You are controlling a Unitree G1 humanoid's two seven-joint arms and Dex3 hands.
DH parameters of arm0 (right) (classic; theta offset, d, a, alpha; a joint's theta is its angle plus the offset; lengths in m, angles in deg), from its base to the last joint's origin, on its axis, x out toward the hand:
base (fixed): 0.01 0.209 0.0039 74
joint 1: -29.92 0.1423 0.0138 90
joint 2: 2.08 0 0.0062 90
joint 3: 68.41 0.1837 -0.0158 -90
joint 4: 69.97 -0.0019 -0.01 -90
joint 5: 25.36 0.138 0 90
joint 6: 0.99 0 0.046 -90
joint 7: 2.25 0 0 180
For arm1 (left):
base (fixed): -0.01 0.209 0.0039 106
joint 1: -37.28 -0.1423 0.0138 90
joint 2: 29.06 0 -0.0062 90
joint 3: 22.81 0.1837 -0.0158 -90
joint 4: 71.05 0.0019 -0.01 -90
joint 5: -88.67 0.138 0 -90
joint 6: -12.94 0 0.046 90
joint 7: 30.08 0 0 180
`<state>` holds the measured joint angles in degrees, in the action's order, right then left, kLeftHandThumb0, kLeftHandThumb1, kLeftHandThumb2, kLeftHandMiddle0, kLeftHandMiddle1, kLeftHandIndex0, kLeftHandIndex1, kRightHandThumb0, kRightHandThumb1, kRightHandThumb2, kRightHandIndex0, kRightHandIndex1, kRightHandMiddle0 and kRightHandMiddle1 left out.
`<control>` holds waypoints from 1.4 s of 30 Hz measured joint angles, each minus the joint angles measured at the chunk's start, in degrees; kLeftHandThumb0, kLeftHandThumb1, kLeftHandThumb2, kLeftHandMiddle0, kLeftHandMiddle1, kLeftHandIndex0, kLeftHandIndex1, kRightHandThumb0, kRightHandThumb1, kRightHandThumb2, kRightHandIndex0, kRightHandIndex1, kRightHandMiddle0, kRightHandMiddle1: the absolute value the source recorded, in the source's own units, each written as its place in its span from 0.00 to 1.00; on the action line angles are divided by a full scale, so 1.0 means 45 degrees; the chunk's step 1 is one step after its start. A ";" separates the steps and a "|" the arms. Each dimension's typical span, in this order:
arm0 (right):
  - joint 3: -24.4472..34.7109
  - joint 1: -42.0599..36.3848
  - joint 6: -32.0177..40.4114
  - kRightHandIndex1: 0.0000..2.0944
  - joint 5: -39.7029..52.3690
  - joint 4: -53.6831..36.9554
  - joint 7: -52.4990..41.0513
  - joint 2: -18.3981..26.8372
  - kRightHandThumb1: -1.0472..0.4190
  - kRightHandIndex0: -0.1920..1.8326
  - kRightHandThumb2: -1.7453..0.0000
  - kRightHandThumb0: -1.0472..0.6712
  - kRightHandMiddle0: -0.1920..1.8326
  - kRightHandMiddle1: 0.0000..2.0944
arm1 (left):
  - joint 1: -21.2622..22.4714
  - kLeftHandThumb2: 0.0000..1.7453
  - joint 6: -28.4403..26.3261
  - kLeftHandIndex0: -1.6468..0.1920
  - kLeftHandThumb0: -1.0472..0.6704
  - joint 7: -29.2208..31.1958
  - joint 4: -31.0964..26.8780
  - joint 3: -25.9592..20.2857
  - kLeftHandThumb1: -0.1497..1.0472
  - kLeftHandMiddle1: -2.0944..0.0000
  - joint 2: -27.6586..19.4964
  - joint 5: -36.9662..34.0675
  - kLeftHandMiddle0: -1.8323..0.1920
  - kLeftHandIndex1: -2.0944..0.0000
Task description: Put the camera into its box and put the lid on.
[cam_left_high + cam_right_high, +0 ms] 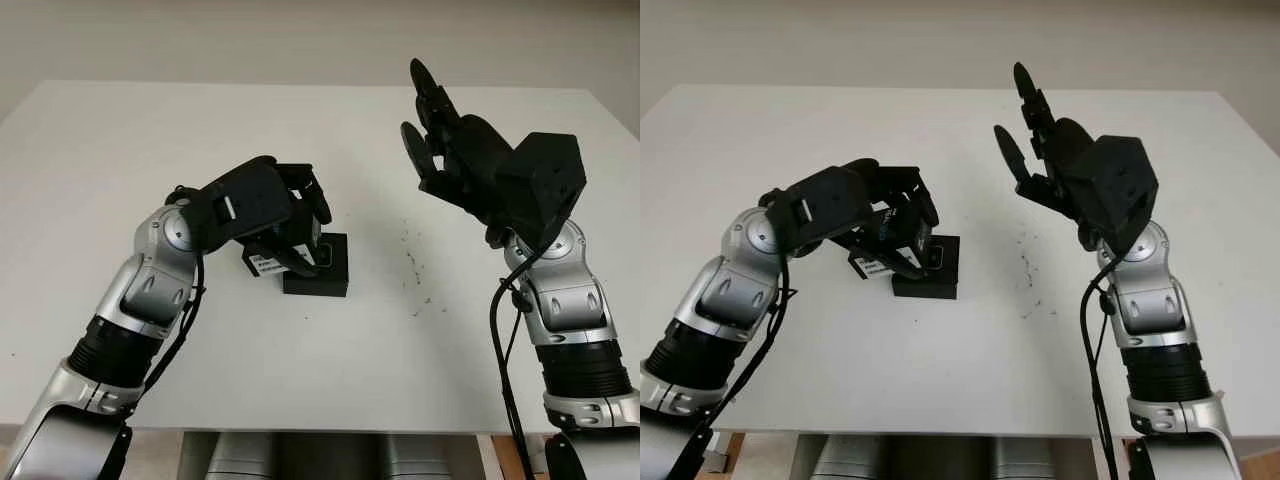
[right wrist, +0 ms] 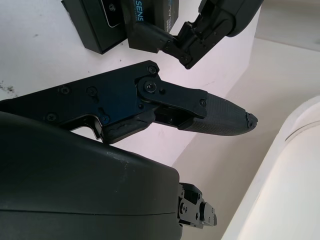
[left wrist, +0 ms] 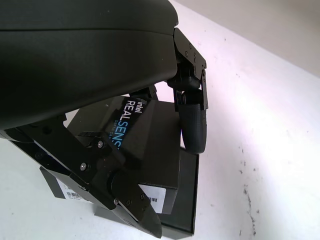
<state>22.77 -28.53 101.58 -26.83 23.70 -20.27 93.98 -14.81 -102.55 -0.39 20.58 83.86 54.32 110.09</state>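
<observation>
Black rectangular cardboard lid [image 3: 145,135], printed "RealSense", is pinched by the left robot hand [image 1: 285,215], tilted over the black box base [image 1: 322,268]; square its edges before lowering. Right robot hand [image 1: 440,125], open, hovers well right of the base.

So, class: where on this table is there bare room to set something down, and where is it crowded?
Bare table lies behind the left hand, and along the near edge between both arms. It is crowded where that hand holds the lid over the box. The open right hand hangs raised.

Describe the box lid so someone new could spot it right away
On the white table, look near the middle, where the left hand grips a black lid over the black box base. Unlike the plain base, it carries RealSense lettering and a white barcode sticker.
</observation>
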 measured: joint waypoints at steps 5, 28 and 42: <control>-0.0010 0.0004 -0.0173 0.00 0.0005 0.0063 0.0012 0.0000 0.00 0.00 0.60 0.14 0.00 0.01 | -0.0003 0.03 0.0419 0.68 0.55 -0.0133 0.0270 0.0350 0.87 0.29 0.0037 0.0376 0.63 0.30; 0.0108 -0.0026 0.0020 0.01 0.0044 -0.0112 0.0280 -0.0005 0.00 0.00 0.61 0.17 0.01 0.02 | -0.0179 0.03 0.1568 0.71 0.55 -0.0746 0.1042 0.0409 0.88 0.26 0.0610 0.0336 0.66 0.25; -0.0047 -0.0034 -0.0155 0.00 0.0005 -0.0090 0.0222 -0.0031 0.00 0.00 0.59 0.14 0.00 0.00 | 0.0671 0.03 0.0917 0.69 0.53 -0.0279 0.1473 0.1037 0.87 0.24 0.0880 0.1055 0.63 0.25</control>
<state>22.56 -28.68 100.89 -26.81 23.30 -19.27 93.84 -11.79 -98.42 -1.64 27.21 88.53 58.28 114.84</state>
